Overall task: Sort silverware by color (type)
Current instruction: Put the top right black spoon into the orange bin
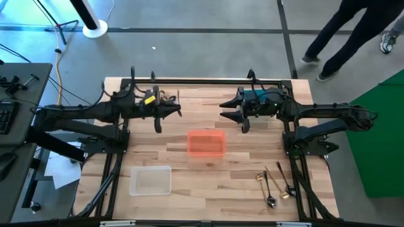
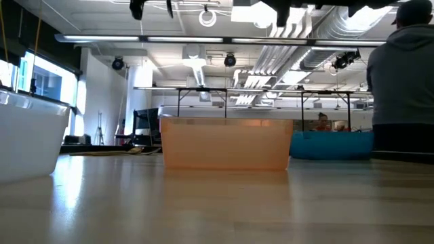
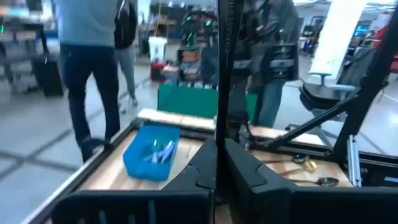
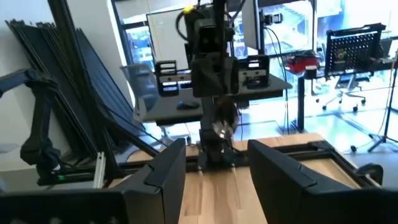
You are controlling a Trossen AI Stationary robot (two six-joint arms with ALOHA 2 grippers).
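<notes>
High view: left gripper (image 1: 158,126) pressed together and right gripper (image 1: 245,126) spread, both raised near the table's (image 1: 240,183) far edge; silverware (image 1: 276,184) near the right front corner; orange bin (image 1: 206,143) mid-table, clear bin (image 1: 150,180) front left. Low view: orange bin centred. Right wrist view: fingers (image 4: 165,171) apart, empty.

I see a grey concrete floor (image 1: 189,50), exposed ceiling ducts (image 2: 319,27), and what may be desks (image 4: 205,102) behind.

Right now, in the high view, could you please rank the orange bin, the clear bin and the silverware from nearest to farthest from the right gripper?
From the right gripper:
1. Orange bin, table centre.
2. Silverware, front right corner.
3. Clear bin, front left.
</notes>
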